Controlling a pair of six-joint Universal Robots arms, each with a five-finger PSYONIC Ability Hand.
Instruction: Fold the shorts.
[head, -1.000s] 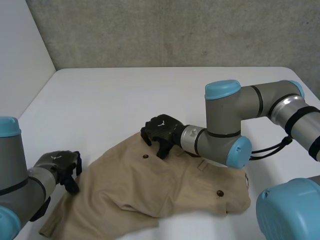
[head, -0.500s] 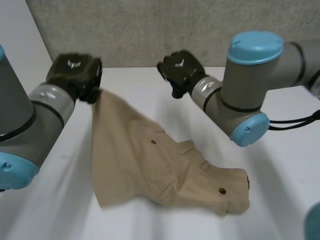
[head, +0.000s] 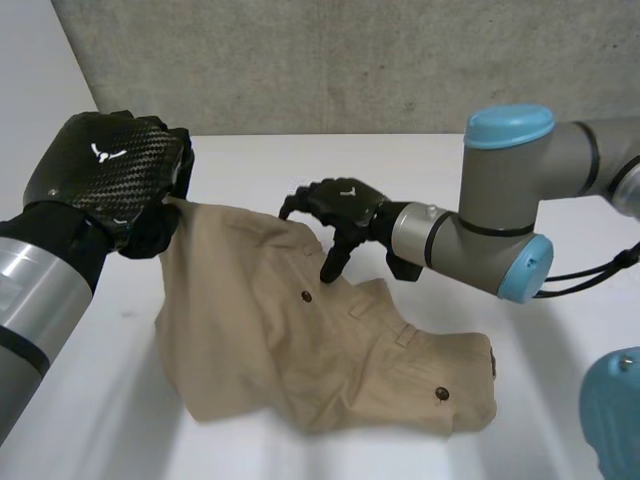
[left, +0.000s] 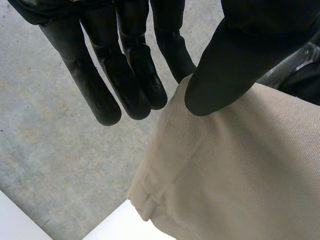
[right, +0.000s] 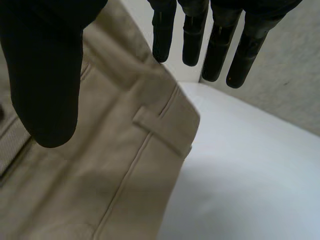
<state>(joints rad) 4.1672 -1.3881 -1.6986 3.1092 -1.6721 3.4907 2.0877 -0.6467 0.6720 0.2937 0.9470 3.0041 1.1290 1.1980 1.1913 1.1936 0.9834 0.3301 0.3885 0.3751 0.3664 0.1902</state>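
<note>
No words or numbers I can read, just a small white emblem (head: 103, 152) on the back of the left hand (head: 110, 185) and of the right hand (head: 345, 205).

The tan cotton shorts (head: 300, 350) lie across the front of the white table (head: 250, 170); one corner is lifted off it at the left, pinched between the thumb and fingers of the black left hand (head: 110, 180); the black right hand (head: 340, 215) is to its right, spread over the waistband behind the cloth's middle; the shorts' right end rests flat.
</note>
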